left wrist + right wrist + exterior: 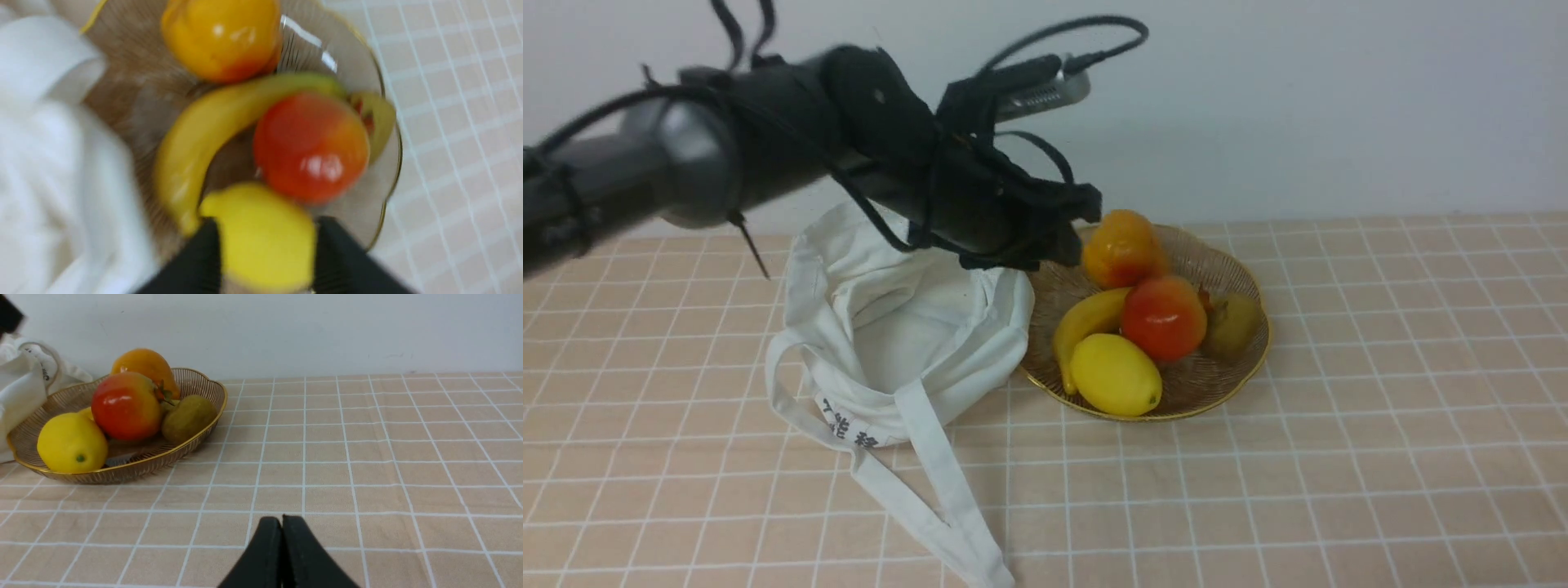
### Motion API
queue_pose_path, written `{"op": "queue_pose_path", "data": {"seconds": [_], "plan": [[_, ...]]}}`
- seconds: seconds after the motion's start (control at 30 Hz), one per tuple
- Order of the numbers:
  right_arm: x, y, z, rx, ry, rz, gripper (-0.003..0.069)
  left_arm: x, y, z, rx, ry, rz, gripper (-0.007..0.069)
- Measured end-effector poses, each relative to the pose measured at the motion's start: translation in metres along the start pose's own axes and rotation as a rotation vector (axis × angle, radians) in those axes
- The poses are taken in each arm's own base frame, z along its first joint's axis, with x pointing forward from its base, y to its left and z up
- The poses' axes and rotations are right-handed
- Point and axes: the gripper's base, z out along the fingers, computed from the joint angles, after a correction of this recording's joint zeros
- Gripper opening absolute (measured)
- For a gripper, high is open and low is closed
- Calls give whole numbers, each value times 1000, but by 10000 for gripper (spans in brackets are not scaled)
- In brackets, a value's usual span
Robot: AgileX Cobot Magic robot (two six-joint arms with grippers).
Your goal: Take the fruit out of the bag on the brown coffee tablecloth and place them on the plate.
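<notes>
Fruit (1164,317): centre frame, on plate (1229,263); we judge it placed.
Left end effector (264,228): spread, seemingly empty; view blurred.
Right end effector (282,521): closed, empty.
Risk: left arm (768,139) snagging bag (890,327), tugging plate.

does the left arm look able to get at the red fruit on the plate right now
Probably yes. The left gripper hangs open over the plate, and the red fruit lies uncovered in it. The banana, lemon and kiwi sit close around it, so finger room looks tight.
</notes>
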Motion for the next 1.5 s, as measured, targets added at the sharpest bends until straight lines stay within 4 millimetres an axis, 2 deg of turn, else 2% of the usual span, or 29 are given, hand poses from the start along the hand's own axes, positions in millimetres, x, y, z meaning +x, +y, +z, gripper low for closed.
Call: {"op": "queue_pose_path", "data": {"seconds": [0.03,0.07,0.1,0.2,0.23,0.27,0.3,0.4,0.53,0.73,0.9,0.93,0.97,1.1,1.27,1.5], "plan": [[0,0,0,0,0,0,-15,-2,-1,-17,-9,13,41,82],[0,0,0,0,0,0,-15,-1,-1,-19,-12,20,48,73],[0,0,0,0,0,0,-15,-1,-4,-40,-28,42,103,30],[0,0,0,0,0,0,-15,7,-11,-81,-76,87,214,-2],[0,0,0,0,0,0,-15,7,-12,-83,-76,82,215,-2],[0,0,0,0,0,0,-15,14,-15,-105,-106,114,260,-8],[0,0,0,0,0,0,-15,17,-16,-115,-125,127,278,-8],[0,0,0,0,0,0,-15,27,-16,-138,-171,145,314,-8],[0,0,0,0,0,0,-15,45,-16,-154,-180,146,319,-8],[0,0,0,0,0,0,-15,102,-12,-168,-133,148,284,-8],[0,0,0,0,0,0,-15,164,-6,-180,-52,-11,240,-8],[0,0,0,0,0,0,-15,166,-5,-177,-50,-8,234,-8],[0,0,0,0,0,0,-15,185,-1,-178,-33,-70,223,-8],[0,0,0,0,0,0,-15,223,11,-175,-23,-238,216,-8],[0,0,0,0,0,0,-15,250,24,-174,-32,-442,205,-8],[0,0,0,0,0,0,-15,265,30,-169,-30,-456,198,-8]]}}
